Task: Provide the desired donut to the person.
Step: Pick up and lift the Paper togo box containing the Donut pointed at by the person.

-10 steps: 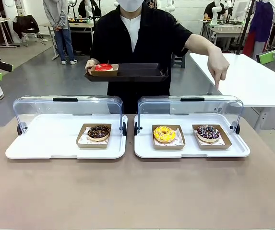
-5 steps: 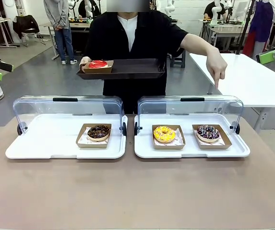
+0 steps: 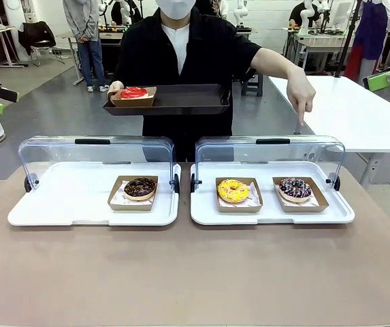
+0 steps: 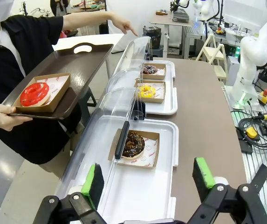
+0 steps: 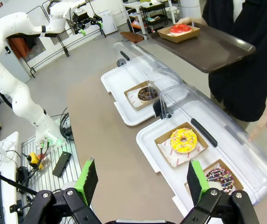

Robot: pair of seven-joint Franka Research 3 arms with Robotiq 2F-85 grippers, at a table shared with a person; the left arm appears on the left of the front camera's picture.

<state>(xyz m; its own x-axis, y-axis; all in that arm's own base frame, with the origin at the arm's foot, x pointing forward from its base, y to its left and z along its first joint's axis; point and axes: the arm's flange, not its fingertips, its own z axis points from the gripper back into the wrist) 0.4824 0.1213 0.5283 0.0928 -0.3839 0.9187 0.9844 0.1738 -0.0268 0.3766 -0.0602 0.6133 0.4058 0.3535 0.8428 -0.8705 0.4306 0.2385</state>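
Note:
The person [image 3: 181,48] holds a dark tray [image 3: 181,102] carrying a red donut [image 3: 133,92] in a card box. Their other hand [image 3: 301,92] points down over the right case, above the sprinkled chocolate donut [image 3: 295,189]. A yellow donut [image 3: 233,191] lies beside it, and a chocolate donut [image 3: 139,188] sits in the left case. My left gripper [image 4: 148,179] hangs open and high, back from the left case [image 4: 124,186]. My right gripper [image 5: 142,179] is open too, high above the right case's near side, with the yellow donut [image 5: 183,140] and sprinkled donut [image 5: 219,178] ahead.
Two white tray cases [image 3: 79,204] [image 3: 331,211] stand side by side with clear lids [image 3: 96,153] tipped up at the back. The brown table [image 3: 195,272] in front of them is bare. A white table [image 3: 358,116] stands at the back right.
The person has shifted the tray with the red donut a little to the left. Their pointing hand has moved a little to the left too. Both grippers stay still and open.

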